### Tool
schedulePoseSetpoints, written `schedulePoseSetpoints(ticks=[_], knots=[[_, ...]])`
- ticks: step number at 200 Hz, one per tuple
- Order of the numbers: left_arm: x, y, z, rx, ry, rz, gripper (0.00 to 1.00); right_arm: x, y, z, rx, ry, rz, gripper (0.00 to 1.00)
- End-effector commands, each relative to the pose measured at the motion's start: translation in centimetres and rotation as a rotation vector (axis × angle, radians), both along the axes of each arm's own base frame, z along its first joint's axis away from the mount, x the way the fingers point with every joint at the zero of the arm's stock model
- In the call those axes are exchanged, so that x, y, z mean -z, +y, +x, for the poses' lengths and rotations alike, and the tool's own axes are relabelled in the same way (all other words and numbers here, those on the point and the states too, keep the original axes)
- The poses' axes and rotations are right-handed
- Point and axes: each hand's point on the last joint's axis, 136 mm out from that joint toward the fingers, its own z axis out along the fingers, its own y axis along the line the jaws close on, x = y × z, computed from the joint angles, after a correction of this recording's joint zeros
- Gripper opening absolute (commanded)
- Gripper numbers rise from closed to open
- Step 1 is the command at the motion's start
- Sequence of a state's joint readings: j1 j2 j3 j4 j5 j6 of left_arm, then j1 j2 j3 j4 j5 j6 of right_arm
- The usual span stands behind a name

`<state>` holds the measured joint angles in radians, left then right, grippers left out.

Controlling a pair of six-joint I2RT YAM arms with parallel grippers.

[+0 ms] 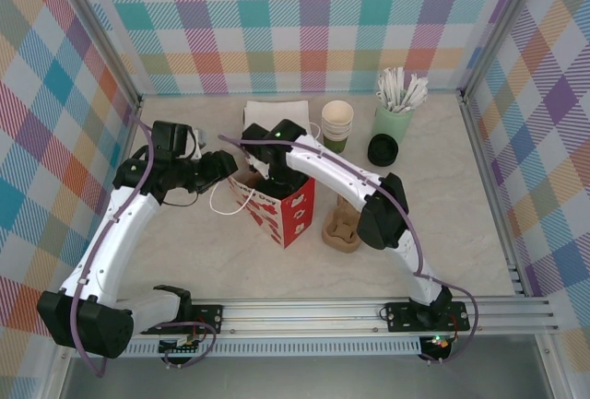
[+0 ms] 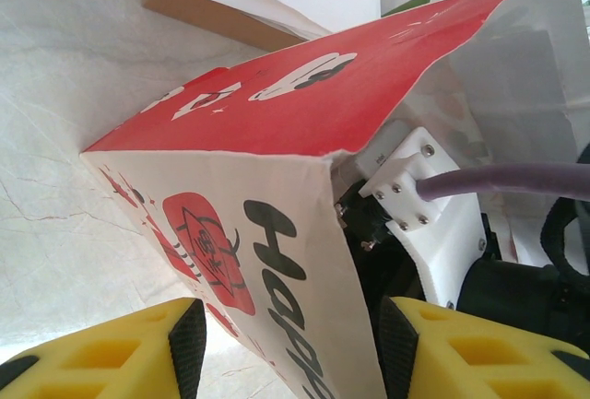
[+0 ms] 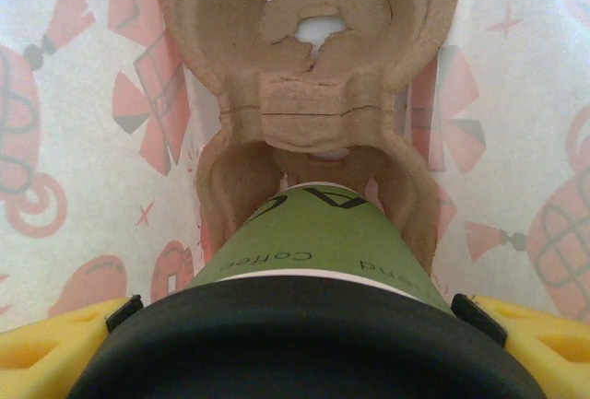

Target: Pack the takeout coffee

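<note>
Now one takeout coffee (image 3: 304,242) (black-lidded), right claw (image 3: 300,318) gripping, over one carrier (image 3: 304,95).

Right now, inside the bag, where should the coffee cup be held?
Probably at the lid rim, fingers on opposite sides, from above: the coffee cup stands upright, the bag walls close off its sides, and its base goes into the carrier.

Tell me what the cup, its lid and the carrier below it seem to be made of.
The cup looks like paper: matte green with printed lettering. The lid looks like black plastic, smooth with a faint sheen. The carrier is probably molded paper pulp: a rough, fibrous tan surface with ragged cutout edges.
</note>
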<state>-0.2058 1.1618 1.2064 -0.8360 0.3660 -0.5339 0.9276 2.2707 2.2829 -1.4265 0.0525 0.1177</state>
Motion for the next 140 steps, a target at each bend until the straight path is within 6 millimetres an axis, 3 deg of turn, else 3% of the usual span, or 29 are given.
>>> schedulePoseSetpoints(ticks=[1,71,140], knots=[[0.0,0.3,0.0,-0.014,0.003,-0.004,0.55,1.7,0.1,-0.4,-0.018,0.024,-0.025,0.73],[0.2,0.3,0.0,-0.014,0.008,-0.006,0.55,3.5,0.2,-0.4,-0.021,0.041,-0.043,0.73],[0.2,0.3,0.0,-0.015,0.006,-0.005,0.55,3.6,0.1,-0.3,-0.017,0.036,-0.045,0.73]])
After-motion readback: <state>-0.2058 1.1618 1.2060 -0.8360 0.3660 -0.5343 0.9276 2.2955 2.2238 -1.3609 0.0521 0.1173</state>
